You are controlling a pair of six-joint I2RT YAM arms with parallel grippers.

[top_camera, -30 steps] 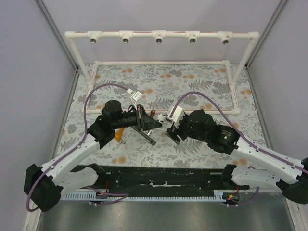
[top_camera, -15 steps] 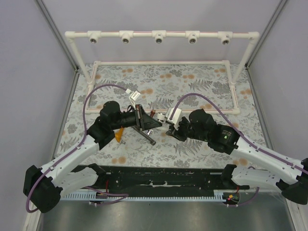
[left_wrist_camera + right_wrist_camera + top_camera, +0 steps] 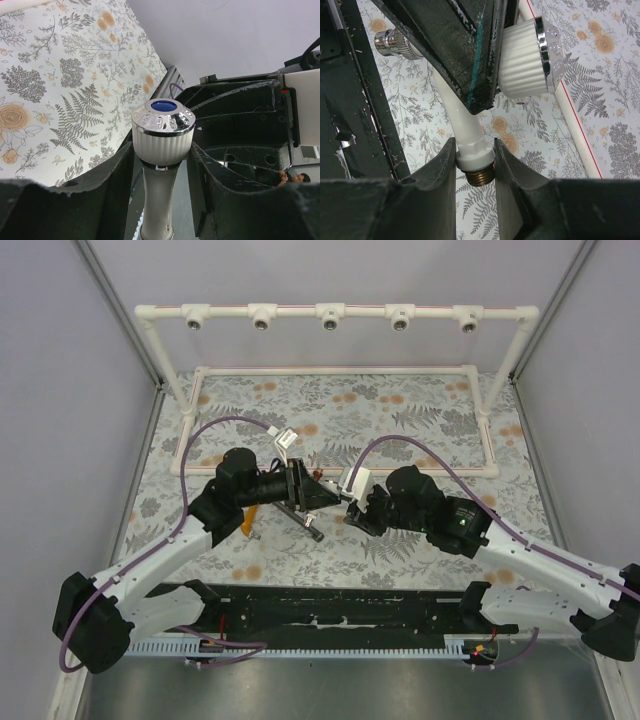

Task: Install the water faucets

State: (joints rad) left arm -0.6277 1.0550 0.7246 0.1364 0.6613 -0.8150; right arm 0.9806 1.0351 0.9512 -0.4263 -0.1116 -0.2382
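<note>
Both converged: left gripper [image 3: 161,167], right gripper [image 3: 475,162] clamp faucet [image 3: 526,59].

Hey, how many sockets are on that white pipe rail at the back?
5 sockets on the pipe rail: far left, left of middle, middle, right of middle, far right. None seems hidden.

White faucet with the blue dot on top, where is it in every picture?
Left wrist: the white faucet stands mid-picture, inside the left gripper.
Right wrist: its ribbed knob is upper right, its brass thread low centre in the right gripper.
Top external: mostly hidden mid-table where both grippers meet.
Shared landmark: the flowery mat.
</note>
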